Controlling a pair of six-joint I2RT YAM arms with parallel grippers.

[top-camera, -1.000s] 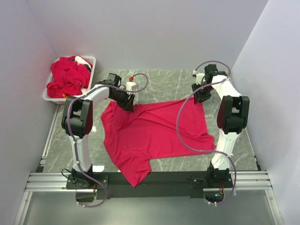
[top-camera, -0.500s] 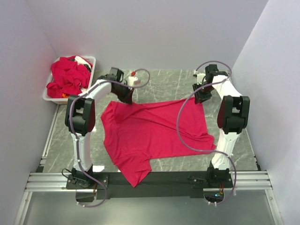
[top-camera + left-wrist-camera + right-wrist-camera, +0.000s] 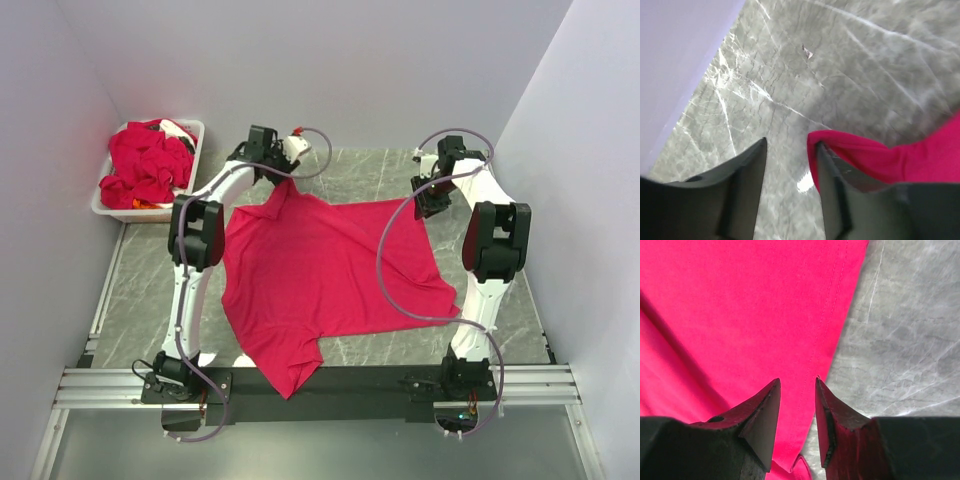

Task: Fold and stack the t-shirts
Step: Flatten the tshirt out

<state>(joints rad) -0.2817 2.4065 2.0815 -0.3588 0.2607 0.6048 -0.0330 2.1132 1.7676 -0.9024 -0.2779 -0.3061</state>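
One crimson t-shirt lies spread across the table, its near-left part hanging over the front rail. My left gripper is at the shirt's far-left corner. In the left wrist view that gripper is open, bare table shows between the fingers, and a fold of the red fabric drapes over the right finger's tip. My right gripper is at the far-right corner. In the right wrist view it stands open just above the shirt's hemmed edge. More t-shirts are piled in the bin.
A white plastic bin stands at the far left corner beside the wall. Grey marble table shows beyond the shirt and to its right. Walls close in the left, back and right sides.
My left gripper has carried the shirt's far-left corner toward the back of the table, flattening that side, then opened its jaws. The right gripper has hardly moved.
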